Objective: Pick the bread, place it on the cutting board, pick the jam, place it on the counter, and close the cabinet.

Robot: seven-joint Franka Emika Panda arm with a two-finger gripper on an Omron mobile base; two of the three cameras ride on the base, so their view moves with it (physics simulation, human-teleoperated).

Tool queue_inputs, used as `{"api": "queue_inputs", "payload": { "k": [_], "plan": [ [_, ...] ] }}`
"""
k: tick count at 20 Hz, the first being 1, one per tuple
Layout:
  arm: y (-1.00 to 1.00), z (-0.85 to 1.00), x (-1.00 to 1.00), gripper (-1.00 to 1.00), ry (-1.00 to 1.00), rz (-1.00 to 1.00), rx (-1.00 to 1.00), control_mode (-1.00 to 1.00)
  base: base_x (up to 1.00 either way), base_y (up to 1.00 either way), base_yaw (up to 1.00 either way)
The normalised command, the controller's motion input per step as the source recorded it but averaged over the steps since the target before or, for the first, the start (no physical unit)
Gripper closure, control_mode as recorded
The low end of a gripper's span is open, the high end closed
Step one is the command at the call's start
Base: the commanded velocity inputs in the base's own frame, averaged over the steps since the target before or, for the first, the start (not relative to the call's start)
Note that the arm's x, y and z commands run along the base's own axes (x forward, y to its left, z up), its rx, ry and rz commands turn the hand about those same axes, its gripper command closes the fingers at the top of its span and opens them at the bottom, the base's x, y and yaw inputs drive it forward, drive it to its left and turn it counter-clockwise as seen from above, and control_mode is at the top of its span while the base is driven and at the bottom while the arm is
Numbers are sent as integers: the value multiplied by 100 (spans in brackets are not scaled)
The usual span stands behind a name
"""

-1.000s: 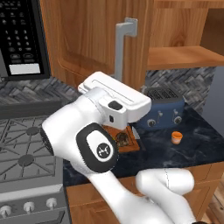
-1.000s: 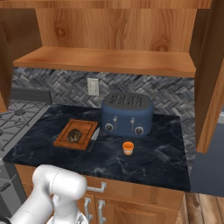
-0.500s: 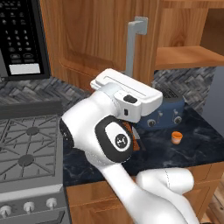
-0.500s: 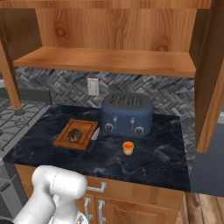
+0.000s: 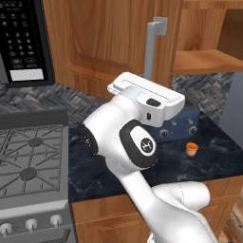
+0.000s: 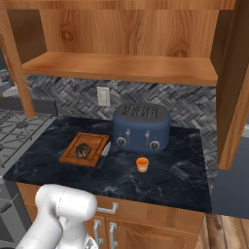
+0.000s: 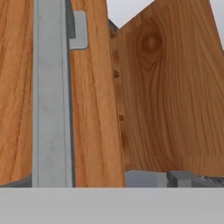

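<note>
Bread (image 6: 83, 150) rested on the cutting board (image 6: 68, 155) at the left of the counter (image 6: 180, 170), with a knife (image 6: 104, 153) along the board's right edge. Jam (image 6: 142, 164) stood on the stone just in front of a blue toaster (image 6: 141, 127), apart from it; seen also in the left base view at (image 5: 191, 149). Cabinet (image 6: 121, 68) stood open, shelf bare. Left door (image 5: 104, 42) hung swung out over the counter, its silver handle (image 5: 153, 45) above the arm. In the hand view, handle (image 7: 51, 94) loomed very close on the door face. Could not tell from any view whether the fingers were apart, together or touching the handle.
</note>
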Motion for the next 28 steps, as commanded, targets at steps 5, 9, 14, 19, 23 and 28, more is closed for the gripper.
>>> {"api": "queue_inputs", "payload": {
  "k": [5, 9, 14, 19, 23, 28],
  "plan": [
    [-23, -2, 17, -100, 0, 3, 0, -100, 0, 0, 0],
    [-19, -3, 19, -100, 0, 2, 0, -100, 0, 0, 0],
    [-17, -5, 21, -100, 0, 2, 0, -100, 0, 0, 0],
    [-11, -5, 24, -100, 0, 1, -1, -100, 0, 0, 0],
    [-9, -6, 23, -100, 0, 1, -2, -100, 0, 0, 0],
    [-17, -1, 23, -100, 0, 1, 0, -100, 0, 0, 0]
  ]
}}
